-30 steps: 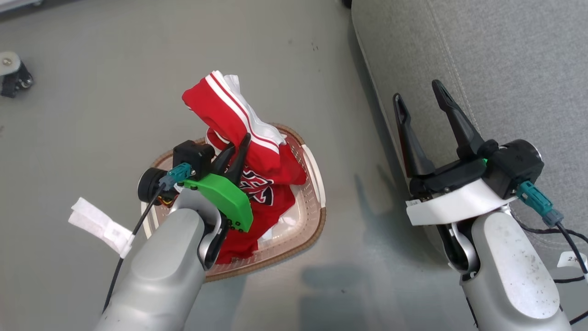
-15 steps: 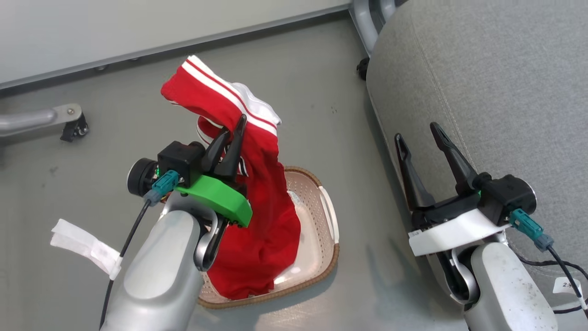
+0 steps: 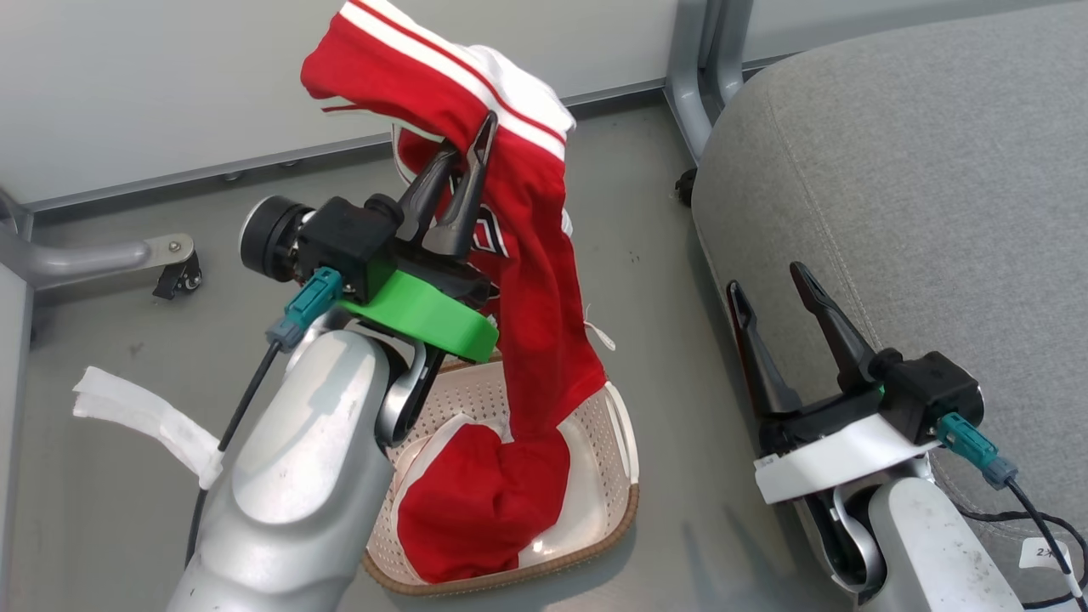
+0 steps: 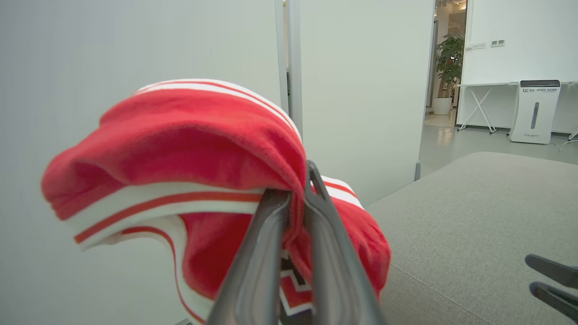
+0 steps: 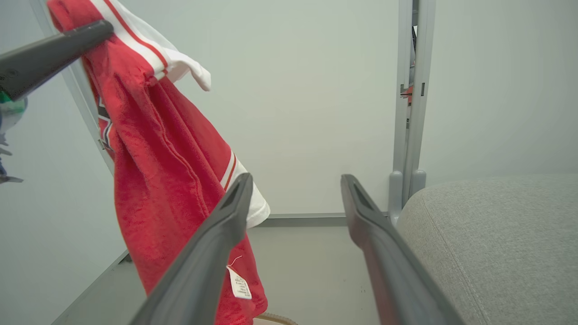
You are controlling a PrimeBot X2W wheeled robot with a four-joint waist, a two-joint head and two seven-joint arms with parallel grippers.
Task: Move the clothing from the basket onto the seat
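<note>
My left gripper is shut on a red garment with white stripes and black-and-white lettering, held high above the basket; its lower end still hangs into the basket. In the left wrist view the garment drapes over the closed fingers. Red cloth lies bunched in the cream basket on the floor. The grey seat is to the right. My right gripper is open and holds nothing, beside the seat's edge. In the right wrist view the hanging garment is left of the open fingers.
A pale wall panel runs behind, with a grey metal post by the seat's far corner. A caster leg stands on the floor at left. A white strap hangs from my left arm's cable.
My left gripper has lifted the red garment up out of the basket, stretching it tall. The head camera has tilted up, so wall and post now show. The right gripper stays open.
</note>
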